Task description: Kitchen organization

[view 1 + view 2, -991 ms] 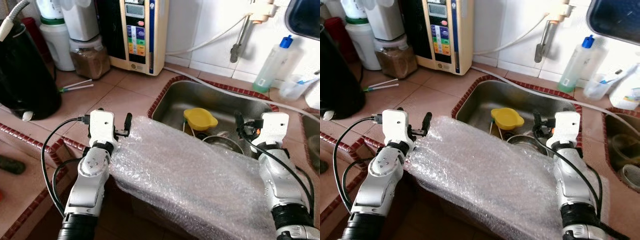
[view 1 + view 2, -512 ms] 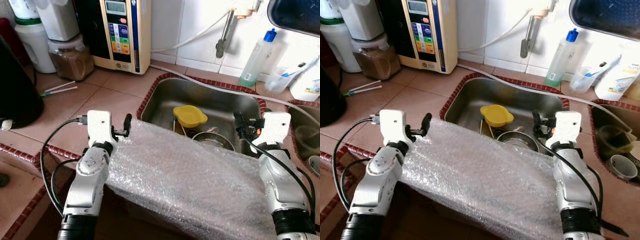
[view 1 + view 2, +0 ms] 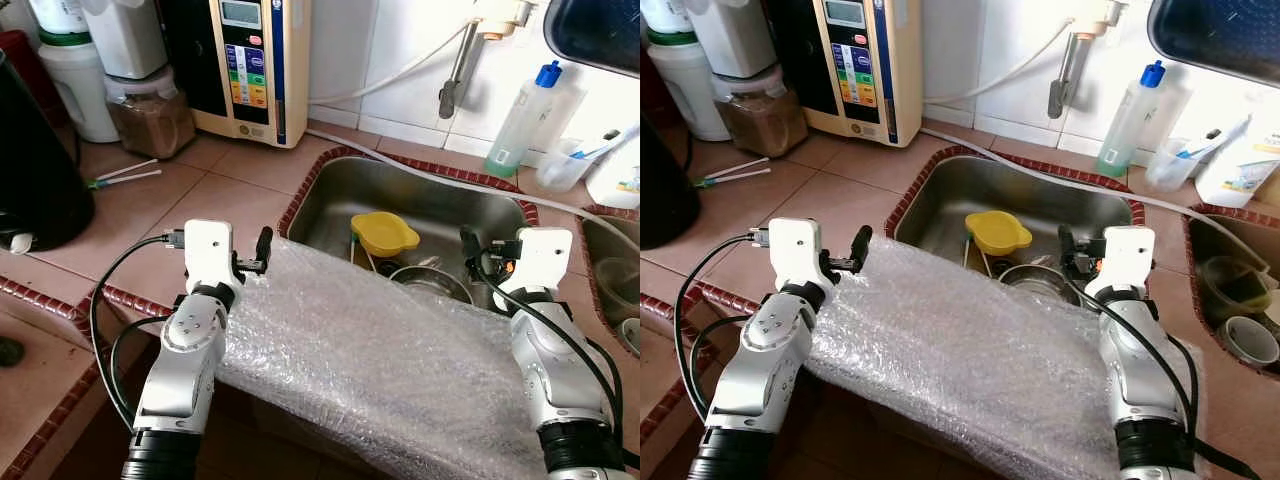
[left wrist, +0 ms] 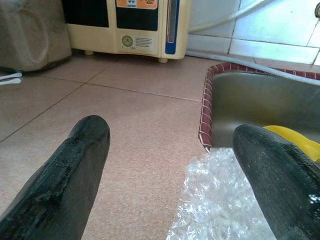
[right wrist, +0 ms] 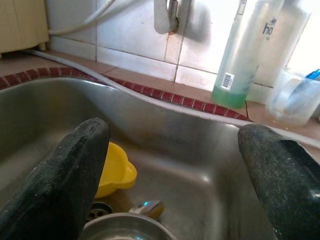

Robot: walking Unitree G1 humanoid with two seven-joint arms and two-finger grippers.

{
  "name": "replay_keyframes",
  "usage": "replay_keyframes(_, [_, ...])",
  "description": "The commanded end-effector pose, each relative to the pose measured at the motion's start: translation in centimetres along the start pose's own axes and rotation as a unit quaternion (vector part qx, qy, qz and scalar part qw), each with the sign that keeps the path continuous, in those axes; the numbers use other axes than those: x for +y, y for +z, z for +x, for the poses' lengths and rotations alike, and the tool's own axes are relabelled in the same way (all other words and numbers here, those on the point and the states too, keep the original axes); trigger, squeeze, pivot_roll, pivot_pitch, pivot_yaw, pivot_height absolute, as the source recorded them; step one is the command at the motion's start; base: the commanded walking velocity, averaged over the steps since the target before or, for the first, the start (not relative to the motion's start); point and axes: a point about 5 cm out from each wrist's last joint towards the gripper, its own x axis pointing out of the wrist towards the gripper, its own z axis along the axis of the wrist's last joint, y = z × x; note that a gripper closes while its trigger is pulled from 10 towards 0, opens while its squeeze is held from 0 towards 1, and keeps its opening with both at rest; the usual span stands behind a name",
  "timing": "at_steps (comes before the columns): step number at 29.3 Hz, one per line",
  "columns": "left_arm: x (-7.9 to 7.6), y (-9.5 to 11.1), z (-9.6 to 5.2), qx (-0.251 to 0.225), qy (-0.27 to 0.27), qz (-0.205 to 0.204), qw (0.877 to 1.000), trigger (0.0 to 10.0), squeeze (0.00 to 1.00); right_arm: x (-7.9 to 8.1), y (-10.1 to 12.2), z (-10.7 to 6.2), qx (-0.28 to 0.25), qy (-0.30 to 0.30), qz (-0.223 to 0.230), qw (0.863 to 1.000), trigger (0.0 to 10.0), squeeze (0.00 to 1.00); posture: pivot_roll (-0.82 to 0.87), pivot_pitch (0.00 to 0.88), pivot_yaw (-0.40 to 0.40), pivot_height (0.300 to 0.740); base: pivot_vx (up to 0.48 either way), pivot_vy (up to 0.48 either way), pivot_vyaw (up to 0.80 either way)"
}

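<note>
Head views: bubble wrap (image 3: 380, 360) draped between both forearms, over sink (image 3: 330, 190) front edge; yellow bowl (image 3: 385, 232) inside.
Left wrist view: left gripper (image 4: 170, 165) fingers wide apart, holding nothing, above tiled worktop (image 4: 130, 125), wrap corner beneath.
Right wrist view: right gripper (image 5: 172, 172) fingers spread, empty, over sink; soap bottle (image 5: 245, 50) behind.

Far right, clear soap bottle (image 5: 243, 55): letters "ho" legible, barcode below. Water purifier (image 3: 255, 62) panel text too small.
</note>
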Motion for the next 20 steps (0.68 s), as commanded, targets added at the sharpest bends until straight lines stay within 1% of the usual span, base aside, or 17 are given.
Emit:
replay_keyframes(1, [-0.21,0.45,0.07,-0.01,0.0,0.008,1.0,10.0,0.0,0.22,1.19,0.38,-0.021,0.004,0.004,1.0,10.0,0.0,0.04,0.0,-0.016,0.74,0.0,0.0,0.0])
replay_keyframes(15, [0.0,0.31,0.13,-0.001,0.007,0.02,1.0,10.0,0.0,0.23,1.24,0.37,-0.021,0.003,0.007,1.0,10.0,0.0,0.04,0.0,-0.015,0.74,0.0,0.0,0.0])
replay_keyframes(20, [0.04,0.18,0.14,0.004,0.01,0.02,1.0,10.0,0.0,0.29,1.27,0.52,-0.021,0.002,0.009,1.0,10.0,0.0,0.04,0.0,-0.013,0.74,-0.266,0.0,0.0])
